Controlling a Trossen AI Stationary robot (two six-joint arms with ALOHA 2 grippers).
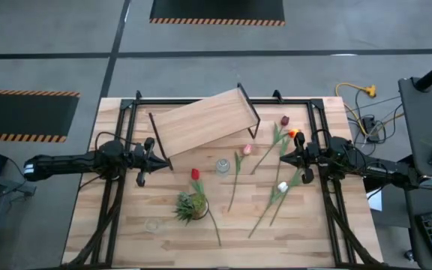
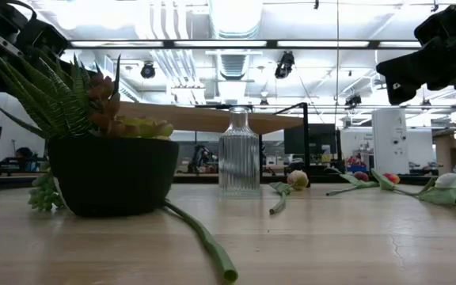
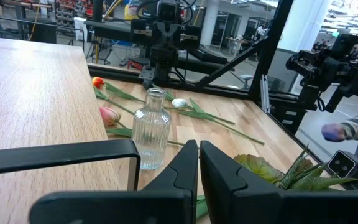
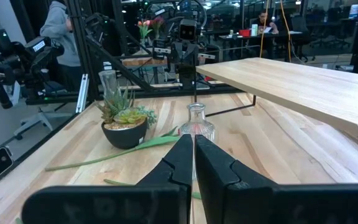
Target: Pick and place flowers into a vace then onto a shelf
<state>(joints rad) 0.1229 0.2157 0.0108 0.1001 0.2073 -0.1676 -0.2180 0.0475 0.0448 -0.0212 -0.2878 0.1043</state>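
Since both tools are pinched shut and empty, spread the right tool (image 1: 300, 160) first. Then take the white tulip (image 1: 282, 187) at its six o'clock mid-stalk, for the glass vase (image 1: 223, 166).

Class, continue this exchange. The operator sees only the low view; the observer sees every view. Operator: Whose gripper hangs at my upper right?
Observer: The right gripper, above the loose tulips lying right of the clear ribbed glass vase.
Operator: Are its fingers open?
Observer: Shut, holding nothing.
Operator: Where is the red flower's head?
Observer: The red tulip head lies between the vase and the dark-potted spiky green plant.
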